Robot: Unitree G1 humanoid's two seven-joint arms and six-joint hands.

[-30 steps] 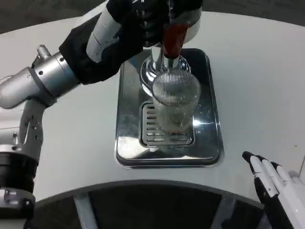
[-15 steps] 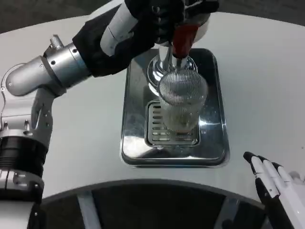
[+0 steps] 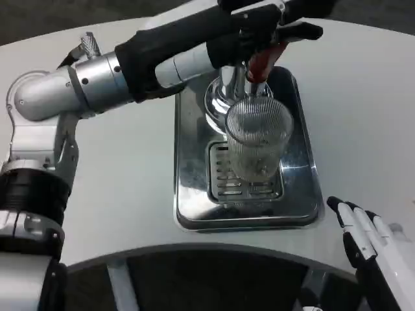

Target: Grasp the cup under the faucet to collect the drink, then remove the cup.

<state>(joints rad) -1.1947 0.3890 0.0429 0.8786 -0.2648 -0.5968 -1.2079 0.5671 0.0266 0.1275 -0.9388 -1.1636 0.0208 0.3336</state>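
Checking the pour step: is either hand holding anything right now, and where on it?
The left hand reaches over the faucet's red tap handle; whether it grips cannot be told. The right hand holds nothing; the cup stands free.

Just a shiny metal drip tray (image 3: 188,175) sitting mid-scene on the white surface (image 3: 363,110), with a slotted grate (image 3: 224,184) in its near half, reflections all over it.

Left hand (image 3: 259,29) cut off by top edge.
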